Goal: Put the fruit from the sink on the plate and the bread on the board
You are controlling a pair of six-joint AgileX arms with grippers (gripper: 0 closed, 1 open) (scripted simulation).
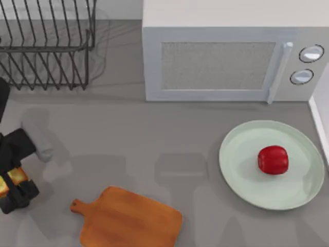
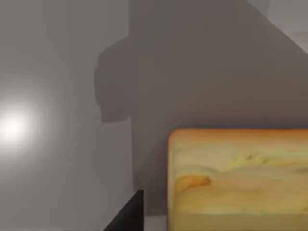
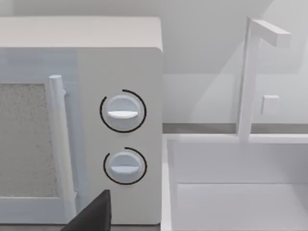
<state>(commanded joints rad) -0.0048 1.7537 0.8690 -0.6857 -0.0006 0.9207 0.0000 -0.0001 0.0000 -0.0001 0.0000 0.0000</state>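
- Bread (image 1: 14, 177) sits at the far left edge of the table, between the open black fingers of my left gripper (image 1: 13, 186); in my left wrist view the bread (image 2: 238, 178) shows its golden-orange face, with grey table surface lying open around it.
- Behind that gripper, in the back left corner, stands a wire dish rack (image 1: 49, 43), well apart from the bread.
- Just to the right of my left gripper lies the board (image 1: 128, 218), flat and bare, its stubby handle pointing toward the gripper and its near edge running off the top view's lower border.
- Between the board and the rack there is a wide stretch of bare grey table (image 1: 113, 144).
- Along the back, the microwave (image 1: 231, 56) is set with its door shut.
- Right of the board, with open table between, rests the plate (image 1: 241, 170); the fruit (image 1: 273, 159) is on it, a little right of centre.
- Beyond the plate's right rim runs the white edge of the sink (image 1: 320, 123).
- From my right wrist view I see the microwave dials (image 3: 122, 111), the sink basin (image 3: 240, 192) and a white faucet (image 3: 250, 77); whether my right gripper is open or closed I cannot tell.
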